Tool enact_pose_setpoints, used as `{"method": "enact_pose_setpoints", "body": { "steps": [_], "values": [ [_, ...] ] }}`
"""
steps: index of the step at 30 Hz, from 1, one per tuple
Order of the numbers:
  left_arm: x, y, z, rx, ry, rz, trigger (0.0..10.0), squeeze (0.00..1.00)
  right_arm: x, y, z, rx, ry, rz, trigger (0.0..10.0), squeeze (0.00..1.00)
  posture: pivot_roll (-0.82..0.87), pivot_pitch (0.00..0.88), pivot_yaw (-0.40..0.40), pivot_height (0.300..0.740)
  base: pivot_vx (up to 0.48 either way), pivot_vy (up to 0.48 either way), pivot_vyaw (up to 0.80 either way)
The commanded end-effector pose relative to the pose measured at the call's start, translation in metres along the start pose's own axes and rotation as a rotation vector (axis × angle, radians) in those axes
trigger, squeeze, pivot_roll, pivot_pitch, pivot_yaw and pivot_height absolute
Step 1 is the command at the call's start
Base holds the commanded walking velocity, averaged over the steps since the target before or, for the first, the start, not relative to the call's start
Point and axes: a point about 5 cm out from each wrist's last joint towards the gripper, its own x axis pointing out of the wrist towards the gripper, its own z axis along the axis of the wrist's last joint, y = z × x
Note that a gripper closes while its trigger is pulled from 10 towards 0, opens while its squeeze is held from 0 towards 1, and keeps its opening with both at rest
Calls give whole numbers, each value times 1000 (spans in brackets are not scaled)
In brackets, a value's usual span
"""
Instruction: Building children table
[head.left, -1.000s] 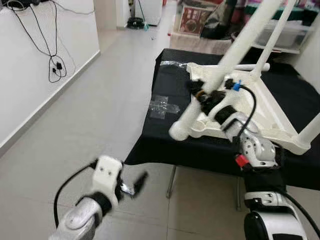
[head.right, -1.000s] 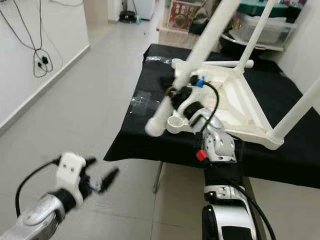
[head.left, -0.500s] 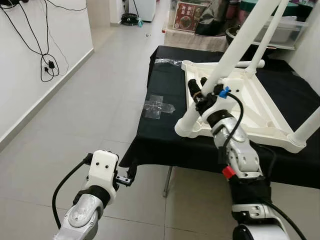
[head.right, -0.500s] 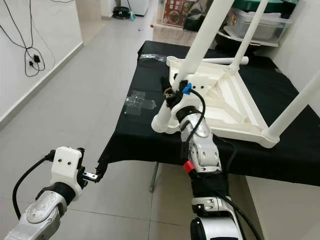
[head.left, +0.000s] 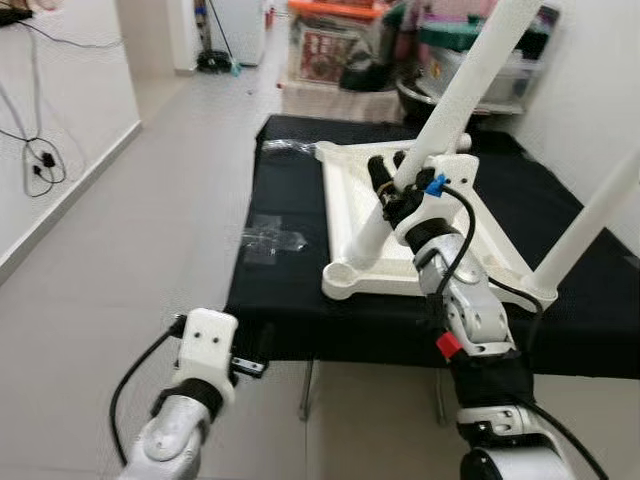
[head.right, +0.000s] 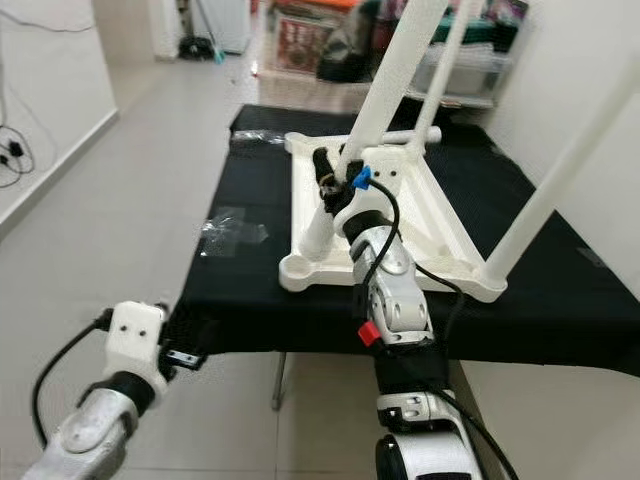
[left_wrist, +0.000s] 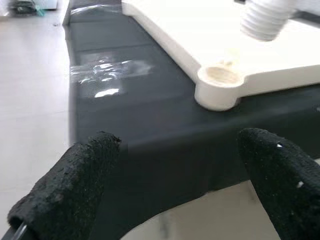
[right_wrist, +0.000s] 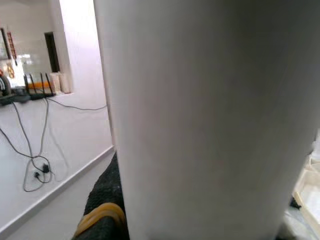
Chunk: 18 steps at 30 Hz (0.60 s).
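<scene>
Black fingers clamp the white leg (head.left: 452, 105), its threaded end (left_wrist: 263, 19) just above the socket (left_wrist: 218, 76).

Right gripper (head.left: 392, 186) holds it tilted over the upturned table top (head.left: 345, 206) near the bench's front edge; it could cross-thread. Left gripper (left_wrist: 172, 165) gapes idle.

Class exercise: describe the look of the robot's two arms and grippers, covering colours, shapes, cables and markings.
Both arms are silver with black joints. The left gripper has rough black fingers, a white boxy wrist block and a black cable. The right gripper is white with black fingers, with a blue clip, looping black cable and red tab.
</scene>
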Motion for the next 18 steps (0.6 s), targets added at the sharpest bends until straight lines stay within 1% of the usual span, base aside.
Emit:
{"method": "enact_pose_setpoints", "body": {
  "steps": [1, 3, 7, 10, 12, 13, 15, 16, 17, 18],
  "values": [
    [-1, 8, -5, 24, 26, 38, 10000, 0, 4, 14, 3, 2, -26, 41, 10000, 0, 118, 48, -105, 740, 0, 0, 0],
    [-1, 9, -6, 37, 25, 39, 10000, 0, 5, 14, 4, 3, -31, 45, 10000, 0, 120, 48, -104, 740, 0, 0, 0],
    [-1, 7, -7, 29, 24, 37, 10000, 0, 8, 14, 5, 6, -36, 46, 10000, 0, 120, 47, -103, 740, 0, 0, 0],
    [-1, 7, -7, 26, 23, 35, 10000, 0, 13, 14, 11, 29, -46, 73, 10000, 0, 122, 48, -105, 740, 0, 0, 0],
    [-2, 7, -6, 26, 21, 35, 10000, 0, 18, 17, 18, 73, -55, 132, 10000, 0, 123, 49, -104, 740, 0, 0, 0],
    [-2, 7, -6, 26, 21, 35, 10000, 0, 18, 17, 18, 73, -55, 132, 10000, 0, 123, 49, -104, 740, 0, 0, 0],
    [-3, 3, -3, 3, 5, 14, 10000, 0, 29, 22, 23, 143, -14, 290, 10000, 0, 122, 58, -106, 740, 0, 0, 0],
    [-3, 3, -3, 3, 5, 14, 10000, 0, 29, 22, 23, 143, -14, 290, 10000, 0, 122, 58, -106, 740, 0, 0, 0],
    [-4, 2, -2, -5, -1, 5, 10000, 0, 32, 23, 25, 165, 7, 348, 10000, 0, 122, 58, -106, 740, 0, 0, 0],
    [-5, -2, 0, -13, -6, -13, 10000, 0, 38, 25, 24, 155, 42, 433, 10000, 0, 122, 69, -108, 740, 0, 0, 0]
  ]
}}
